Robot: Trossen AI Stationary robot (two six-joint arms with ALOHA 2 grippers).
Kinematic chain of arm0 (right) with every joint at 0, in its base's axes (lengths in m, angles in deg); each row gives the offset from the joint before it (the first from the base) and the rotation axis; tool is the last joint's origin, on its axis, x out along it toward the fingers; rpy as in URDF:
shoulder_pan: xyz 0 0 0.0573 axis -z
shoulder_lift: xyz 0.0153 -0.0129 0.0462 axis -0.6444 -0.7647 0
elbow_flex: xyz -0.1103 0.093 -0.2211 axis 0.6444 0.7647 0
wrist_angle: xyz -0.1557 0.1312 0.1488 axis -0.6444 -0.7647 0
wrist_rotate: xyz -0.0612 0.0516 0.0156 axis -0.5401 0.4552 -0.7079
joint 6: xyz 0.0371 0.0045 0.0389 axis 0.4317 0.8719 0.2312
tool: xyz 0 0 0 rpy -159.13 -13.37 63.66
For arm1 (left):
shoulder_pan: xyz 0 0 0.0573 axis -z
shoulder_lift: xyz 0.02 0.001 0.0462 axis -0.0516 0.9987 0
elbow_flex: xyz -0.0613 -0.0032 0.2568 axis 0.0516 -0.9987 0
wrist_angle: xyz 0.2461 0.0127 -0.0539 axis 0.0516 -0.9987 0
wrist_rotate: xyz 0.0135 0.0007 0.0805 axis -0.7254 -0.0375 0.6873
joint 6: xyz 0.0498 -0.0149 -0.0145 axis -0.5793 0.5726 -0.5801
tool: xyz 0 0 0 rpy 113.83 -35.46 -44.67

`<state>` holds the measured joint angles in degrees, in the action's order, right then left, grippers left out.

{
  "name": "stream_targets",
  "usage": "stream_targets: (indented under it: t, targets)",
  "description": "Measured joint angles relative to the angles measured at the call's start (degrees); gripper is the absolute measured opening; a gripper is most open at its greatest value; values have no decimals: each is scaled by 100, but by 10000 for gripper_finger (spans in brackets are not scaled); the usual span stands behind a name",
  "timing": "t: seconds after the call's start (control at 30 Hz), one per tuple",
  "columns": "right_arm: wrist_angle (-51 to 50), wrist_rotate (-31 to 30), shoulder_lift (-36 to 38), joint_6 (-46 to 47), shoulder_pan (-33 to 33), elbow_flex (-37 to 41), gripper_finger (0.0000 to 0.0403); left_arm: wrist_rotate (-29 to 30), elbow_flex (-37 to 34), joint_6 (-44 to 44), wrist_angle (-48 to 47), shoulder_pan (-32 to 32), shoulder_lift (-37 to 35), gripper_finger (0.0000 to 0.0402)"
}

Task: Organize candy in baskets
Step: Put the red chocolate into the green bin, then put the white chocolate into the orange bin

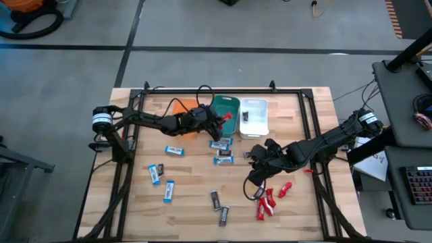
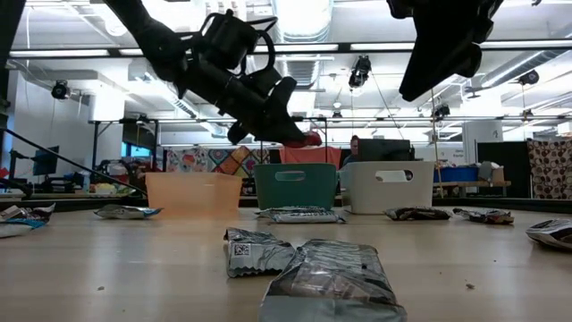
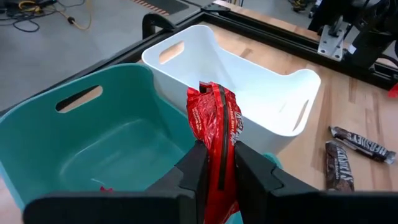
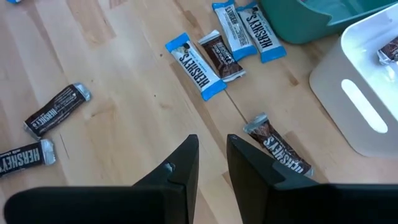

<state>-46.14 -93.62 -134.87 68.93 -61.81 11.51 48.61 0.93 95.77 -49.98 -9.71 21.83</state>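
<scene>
My left gripper (image 3: 217,171) is shut on a red candy (image 3: 214,118) above the teal basket (image 3: 93,137), close to the white basket (image 3: 249,81). The orange basket (image 1: 179,108) stands to the teal one's left. My right gripper (image 4: 211,162) hovers open over the table with nothing between its fingers, beside a dark candy (image 4: 277,146) that lies flat on the wood. Blue-and-white candy (image 1: 174,150), dark candy (image 1: 214,199) and red candy (image 1: 266,202) lie scattered on the table. My left gripper pinches the red candy's near end (image 3: 217,155) between its two fingers (image 3: 196,168). The fingers come from the table's left, slanting a little downward, and lie along the bar. The bar sticks out past the fingertips, lifted clear above the teal basket's right side.
The three baskets stand in a row at the table's far edge. The white basket (image 1: 254,116) holds a dark candy (image 4: 388,50). A black frame (image 1: 310,115) runs along the table's sides. A cluster of blue-and-white bars (image 1: 221,152) lies just in front of the teal basket.
</scene>
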Motion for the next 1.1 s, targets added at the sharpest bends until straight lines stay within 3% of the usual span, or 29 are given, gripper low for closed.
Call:
stream_targets:
  t: [0.27,0.83,1.1]
  targets:
    - [12,-2,-2,1,0,0,77,106,0,19,-20,1,0,49]
    - [14,-4,0,1,0,0,77,188,0,29,-70,1,0,133]
    - [38,-4,-2,-5,0,0,86,85,0,-295,-83,196,-169,135]
